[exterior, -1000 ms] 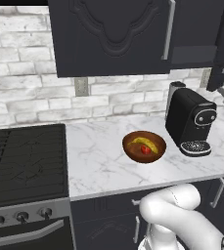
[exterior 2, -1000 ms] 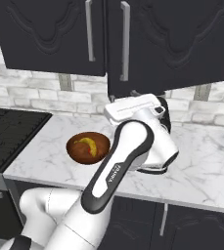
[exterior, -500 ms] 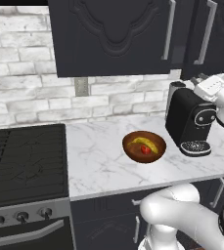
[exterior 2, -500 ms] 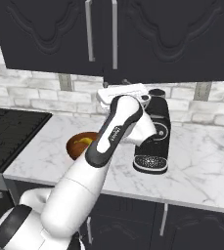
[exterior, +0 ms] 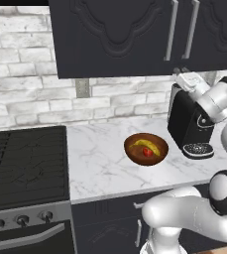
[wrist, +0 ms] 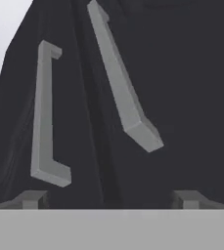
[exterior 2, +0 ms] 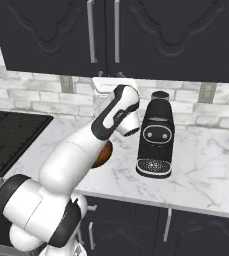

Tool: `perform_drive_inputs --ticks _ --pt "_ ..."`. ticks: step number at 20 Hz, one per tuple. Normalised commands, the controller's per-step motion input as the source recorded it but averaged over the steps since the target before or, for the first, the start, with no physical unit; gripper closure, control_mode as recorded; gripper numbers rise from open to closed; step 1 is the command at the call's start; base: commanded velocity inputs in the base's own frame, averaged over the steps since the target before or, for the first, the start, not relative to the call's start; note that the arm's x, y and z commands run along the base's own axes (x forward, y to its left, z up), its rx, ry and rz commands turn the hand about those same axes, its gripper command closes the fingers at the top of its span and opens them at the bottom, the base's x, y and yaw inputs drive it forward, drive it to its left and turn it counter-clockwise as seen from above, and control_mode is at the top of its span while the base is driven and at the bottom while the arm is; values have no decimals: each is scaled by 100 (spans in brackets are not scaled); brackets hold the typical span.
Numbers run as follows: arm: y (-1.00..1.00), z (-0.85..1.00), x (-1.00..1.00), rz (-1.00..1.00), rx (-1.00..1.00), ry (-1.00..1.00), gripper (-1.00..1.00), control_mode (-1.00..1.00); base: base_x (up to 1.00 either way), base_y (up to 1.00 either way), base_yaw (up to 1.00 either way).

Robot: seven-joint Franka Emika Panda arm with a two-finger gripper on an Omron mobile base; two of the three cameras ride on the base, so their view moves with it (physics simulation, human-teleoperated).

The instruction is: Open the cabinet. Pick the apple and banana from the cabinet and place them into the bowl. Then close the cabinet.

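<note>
Jaws standing wide apart, gripping nothing, facing closed cabinet handles. Apple and banana sitting in bowl.

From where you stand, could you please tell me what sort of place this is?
It looks like a home kitchen: a black stove beside a marble counter, dark wall cabinets against white brick, and a black coffee machine on the counter.
</note>
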Motion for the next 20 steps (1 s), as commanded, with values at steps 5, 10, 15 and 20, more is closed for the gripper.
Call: perform_drive_inputs --ticks 5,10,15,20 --pt "100 0 55 0 15 -4 -100 -100 0 0 0" --pt "60 1 100 -3 17 0 -100 -100 0 0 0" --pt "7 2 96 -14 7 17 -100 -100 0 0 0" --pt "7 0 -27 -1 0 15 -100 -100 0 0 0"
